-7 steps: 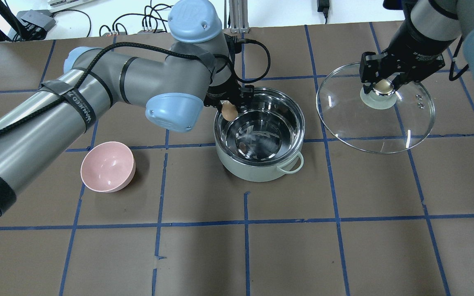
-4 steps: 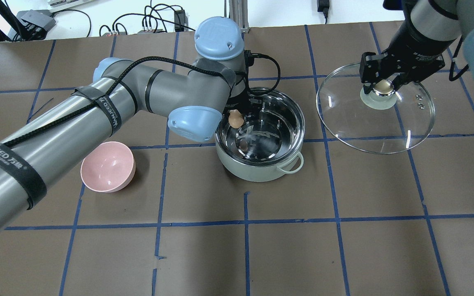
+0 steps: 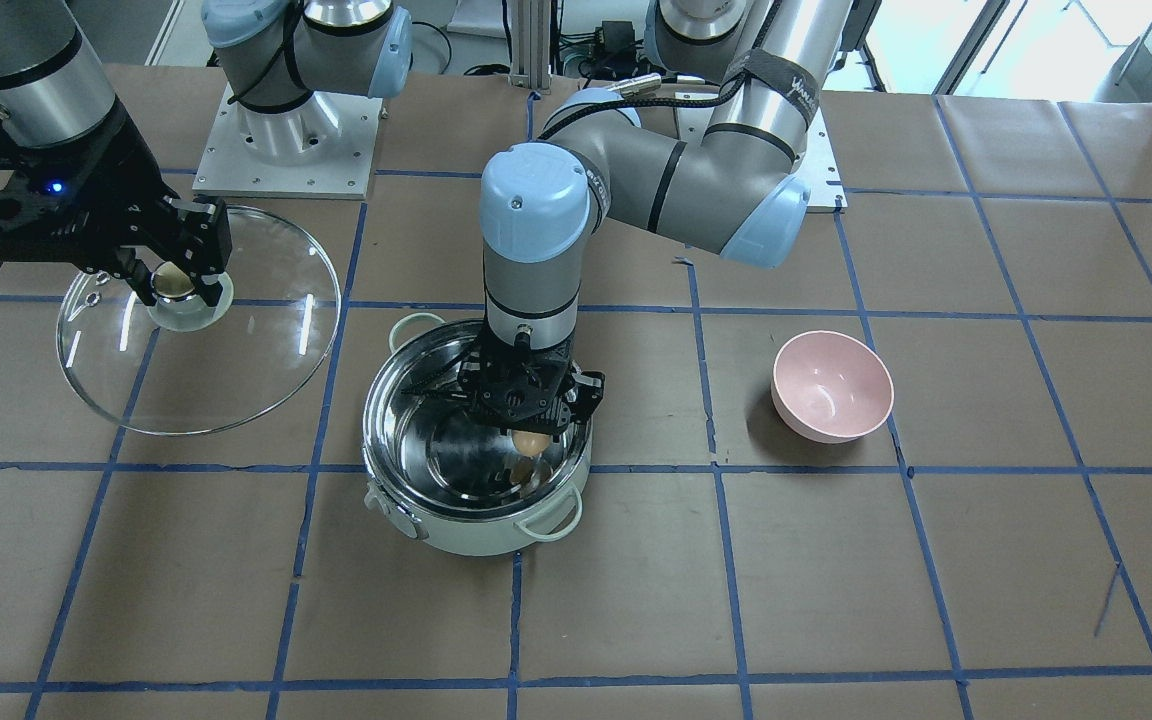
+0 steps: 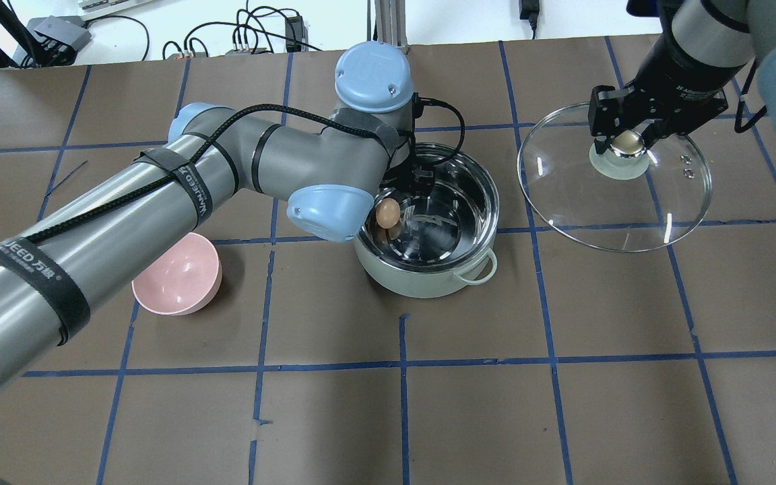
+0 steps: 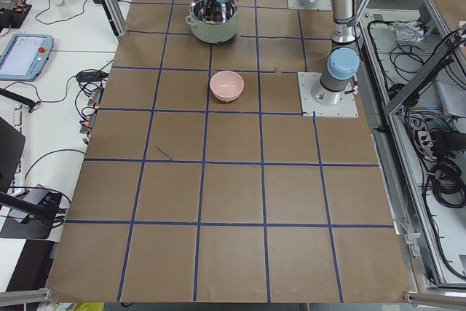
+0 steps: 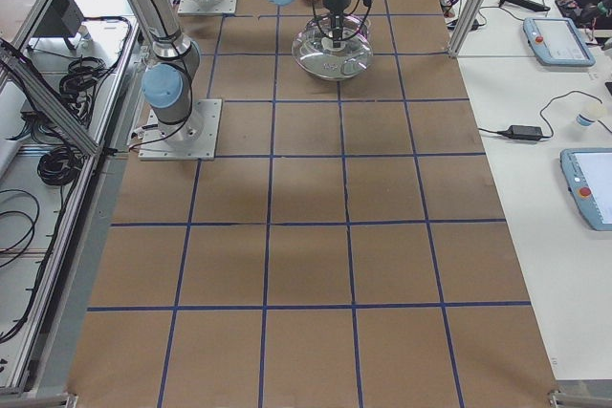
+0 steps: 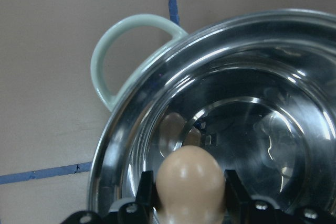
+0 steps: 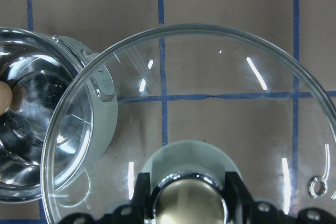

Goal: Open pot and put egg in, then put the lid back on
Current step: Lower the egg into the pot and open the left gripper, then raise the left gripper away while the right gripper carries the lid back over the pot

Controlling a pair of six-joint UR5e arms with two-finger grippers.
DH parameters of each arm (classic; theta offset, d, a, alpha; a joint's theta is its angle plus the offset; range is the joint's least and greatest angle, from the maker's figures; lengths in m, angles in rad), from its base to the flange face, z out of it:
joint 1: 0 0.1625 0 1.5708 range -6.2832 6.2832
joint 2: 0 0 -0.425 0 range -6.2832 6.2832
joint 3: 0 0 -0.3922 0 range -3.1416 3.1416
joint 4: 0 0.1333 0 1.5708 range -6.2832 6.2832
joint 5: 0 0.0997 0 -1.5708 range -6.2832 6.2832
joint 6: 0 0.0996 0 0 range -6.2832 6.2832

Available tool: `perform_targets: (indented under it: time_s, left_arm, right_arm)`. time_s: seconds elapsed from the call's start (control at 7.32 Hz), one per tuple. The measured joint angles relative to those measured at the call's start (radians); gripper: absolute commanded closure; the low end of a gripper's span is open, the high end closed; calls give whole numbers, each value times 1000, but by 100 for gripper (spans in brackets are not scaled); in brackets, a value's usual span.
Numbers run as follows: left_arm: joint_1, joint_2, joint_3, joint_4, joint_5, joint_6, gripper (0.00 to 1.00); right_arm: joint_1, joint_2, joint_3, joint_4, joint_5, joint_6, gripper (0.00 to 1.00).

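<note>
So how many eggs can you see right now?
1. The egg is held in the jaws of the left gripper over the open pot. The brown blob beneath it looks like its reflection in the steel; none seem hidden.

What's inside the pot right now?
Only the egg, pinched in the left gripper and held inside the pot over its bare steel bottom. Everything else there is reflection. The gripper itself covers part of the floor, and whether the egg touches down is unclear.
</note>
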Motion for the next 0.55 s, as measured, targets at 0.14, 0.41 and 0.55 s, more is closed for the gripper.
perform_targets:
  time_s: [0.14,0.41,0.55]
  left_arm:
    - [1,19,2,-1,2,1,8]
    - [27,79,4,-27,4,6,5]
    - [71,126,3,-88,1,9,0]
  right_arm:
    - [0,0,0,0,0,0,75]
    - [7,-2,-5,-1,1,30,75]
    - [21,0,-10,-2,5,77,75]
